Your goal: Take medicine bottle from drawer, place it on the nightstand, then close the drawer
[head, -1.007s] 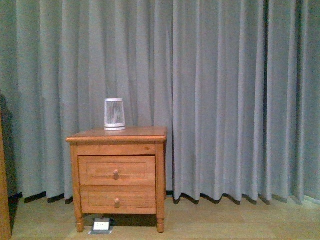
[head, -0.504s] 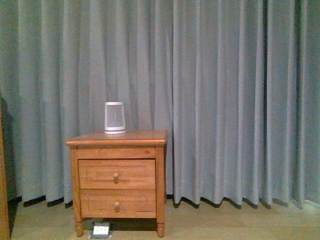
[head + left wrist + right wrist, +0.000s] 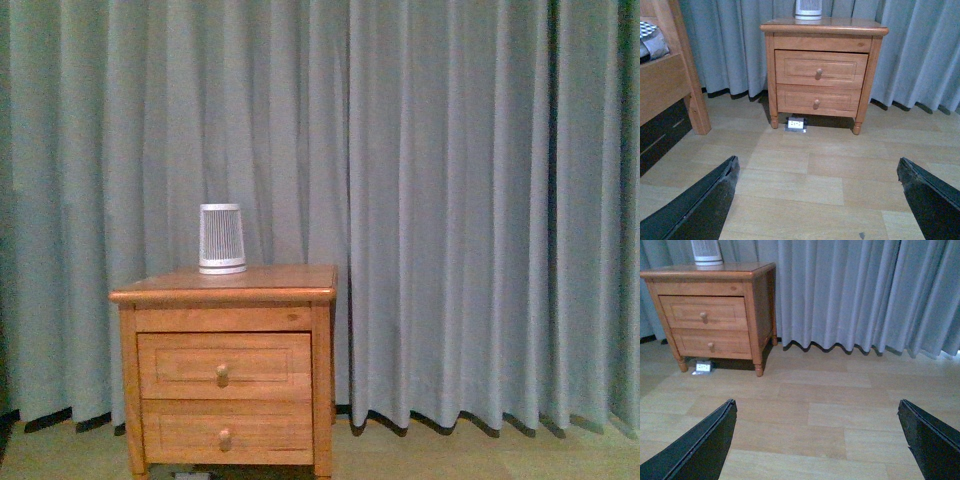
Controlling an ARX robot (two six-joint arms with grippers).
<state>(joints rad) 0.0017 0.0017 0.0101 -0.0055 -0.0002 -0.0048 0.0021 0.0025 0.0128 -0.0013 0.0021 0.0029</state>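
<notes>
Facing the honey-orange wooden nightstand [image 3: 222, 294] at eleven o'clock, left gripper [image 3: 817, 162] and right gripper [image 3: 816, 402] gape empty, medicine bottle unseen; the shut grooved upper drawer [image 3: 180, 366], whose small knob [image 3: 222, 375] could slip a misaligned pinch, awaits.

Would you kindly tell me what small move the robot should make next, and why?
Probably roll closer to the nightstand, aiming the left gripper at the knob of the upper drawer. That drawer is fully shut, no medicine bottle shows, and both wrist views show bare floor between the spread fingers and the nightstand.
</notes>
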